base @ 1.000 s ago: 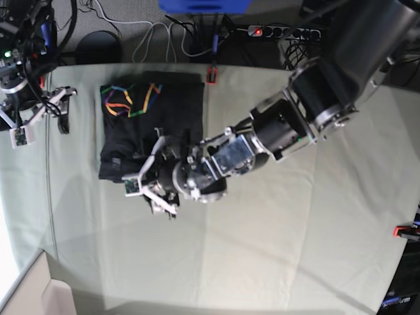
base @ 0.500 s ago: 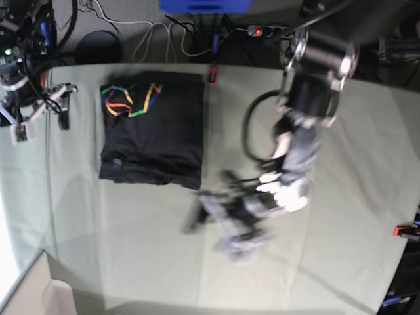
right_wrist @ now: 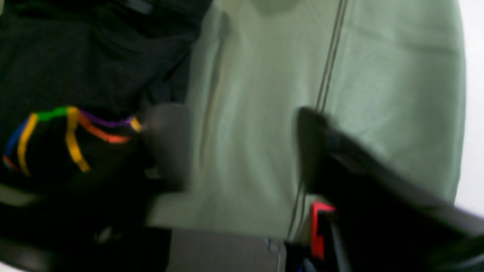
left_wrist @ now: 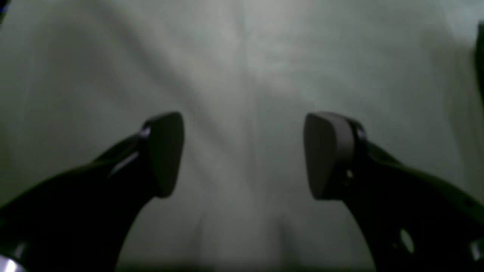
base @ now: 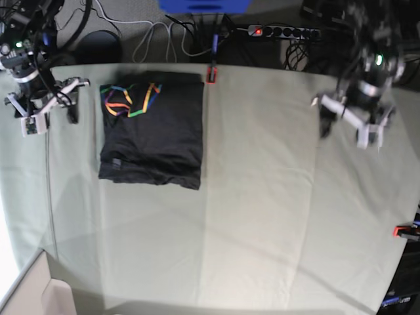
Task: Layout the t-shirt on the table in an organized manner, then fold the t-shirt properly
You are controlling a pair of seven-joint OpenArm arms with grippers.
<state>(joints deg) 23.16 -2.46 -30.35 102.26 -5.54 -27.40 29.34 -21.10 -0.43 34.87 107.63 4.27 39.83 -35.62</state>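
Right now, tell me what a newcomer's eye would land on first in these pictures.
First the t-shirt: a black folded rectangle with a rainbow line print at its far-left corner, lying on the left half of the pale green table. Next the two arms, drawn apart to opposite sides: the left gripper open over bare cloth, the right gripper beside the shirt, touching nothing.

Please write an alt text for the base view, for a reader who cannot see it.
A black t-shirt, folded into a rectangle with a rainbow line print, lies on a pale green table. The left gripper and right gripper hover apart from it, holding nothing.
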